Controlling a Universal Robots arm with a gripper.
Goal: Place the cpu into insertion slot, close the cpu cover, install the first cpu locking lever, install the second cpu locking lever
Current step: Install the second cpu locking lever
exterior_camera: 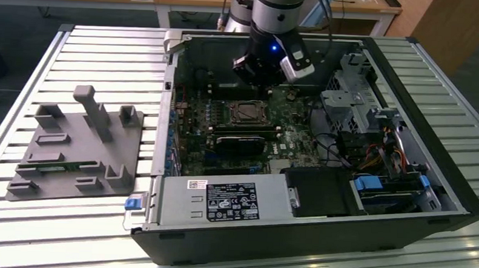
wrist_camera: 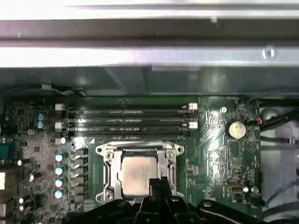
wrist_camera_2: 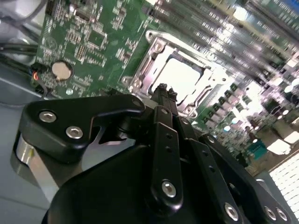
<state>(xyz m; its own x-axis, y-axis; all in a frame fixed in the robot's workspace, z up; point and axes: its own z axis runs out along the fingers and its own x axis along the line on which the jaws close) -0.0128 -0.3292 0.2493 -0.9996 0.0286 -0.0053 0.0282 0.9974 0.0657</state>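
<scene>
Broadly, the slatted counter (exterior_camera: 106, 43) carries an open computer case (exterior_camera: 300, 233) laid on its side, presumably so the green board (wrist_camera: 215, 154) faces up and the arm (exterior_camera: 273, 8) can reach straight down into it. A grey tray of holders (exterior_camera: 60, 162) sits apart on the exterior view's left, clear of the work. The exterior view gives this whole layout, with the arm over the board's far half, but the slot (exterior_camera: 247, 113) is just a small dark square there. The first wrist view looks squarely down: the memory sticks (wrist_camera: 126, 119) lie beyond the slot, and the silvery cover (wrist_camera: 108, 170) looks to be down around the cpu (wrist_camera: 138, 172), whose pale face shows through its window, so the cpu sits in the slot. Whether either lever is latched I cannot tell. The second wrist view looks along the tool (wrist_camera_2: 162, 87) and adds what the others lack: its two fingers meet at a narrow tip with nothing between them, likely to poke among small parts. The tip hangs at the slot's edge; contact is unclear. A coin battery (wrist_camera: 236, 129) sits beside.
</scene>
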